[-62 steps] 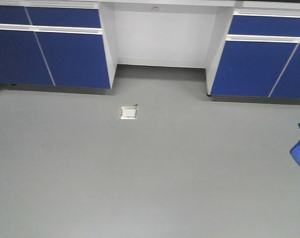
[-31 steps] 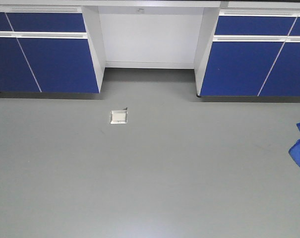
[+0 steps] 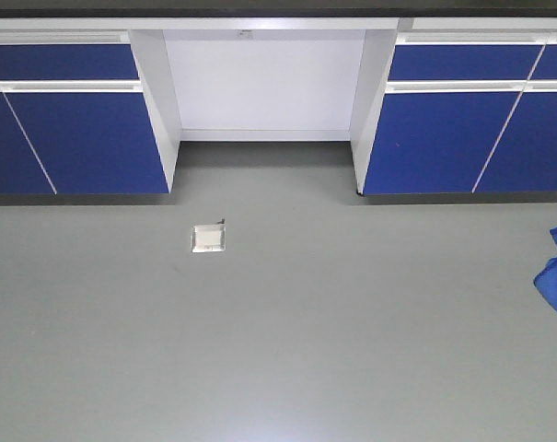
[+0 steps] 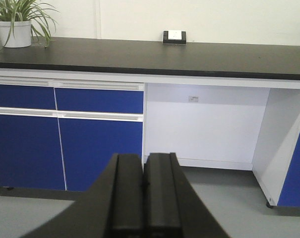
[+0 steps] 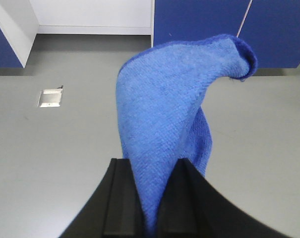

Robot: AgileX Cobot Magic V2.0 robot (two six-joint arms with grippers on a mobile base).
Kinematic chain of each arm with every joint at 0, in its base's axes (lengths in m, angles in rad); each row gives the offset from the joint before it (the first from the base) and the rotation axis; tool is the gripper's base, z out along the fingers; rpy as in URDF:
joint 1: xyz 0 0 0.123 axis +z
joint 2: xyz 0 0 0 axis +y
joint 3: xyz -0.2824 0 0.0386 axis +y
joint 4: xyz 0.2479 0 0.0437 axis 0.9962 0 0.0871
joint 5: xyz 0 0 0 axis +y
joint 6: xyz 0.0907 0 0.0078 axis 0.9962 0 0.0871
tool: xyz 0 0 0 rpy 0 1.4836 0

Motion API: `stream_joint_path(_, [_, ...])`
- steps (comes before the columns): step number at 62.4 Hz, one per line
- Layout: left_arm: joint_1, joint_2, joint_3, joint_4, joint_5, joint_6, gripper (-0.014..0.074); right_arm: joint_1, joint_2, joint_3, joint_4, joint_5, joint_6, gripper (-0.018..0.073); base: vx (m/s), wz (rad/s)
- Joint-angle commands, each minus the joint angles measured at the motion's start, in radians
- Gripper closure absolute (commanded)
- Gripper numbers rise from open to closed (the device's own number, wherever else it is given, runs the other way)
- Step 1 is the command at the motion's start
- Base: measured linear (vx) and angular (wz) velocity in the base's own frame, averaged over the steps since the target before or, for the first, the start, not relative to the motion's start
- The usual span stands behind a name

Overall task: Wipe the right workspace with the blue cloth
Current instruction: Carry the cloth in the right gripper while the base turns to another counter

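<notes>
Blue cloth pinched in the jaws of my right gripper, long axis running out from them, tip curling right, above grey floor; left gripper jaws closed together, empty

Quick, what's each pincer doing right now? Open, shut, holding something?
Left pincer: shut, nothing in it.
Right pincer: shut on the blue cloth.

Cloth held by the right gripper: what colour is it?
The cloth is bright royal blue, seen best in the right wrist view.
</notes>
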Motion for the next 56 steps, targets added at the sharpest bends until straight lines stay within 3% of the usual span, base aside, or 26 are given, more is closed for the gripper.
stream_joint_path(1, [-0.004, -0.015, 0.030, 0.001, -0.081, -0.008, 0.0602, -0.003, 0.003, -0.029, -0.005, -0.070, -0.012, 0.0559, 0.25, -0.03])
stream_joint_path(56, [-0.004, -0.015, 0.030, 0.001, -0.081, -0.008, 0.0602, -0.003, 0.003, -0.029, -0.005, -0.070, -0.012, 0.0559, 0.34, -0.04])
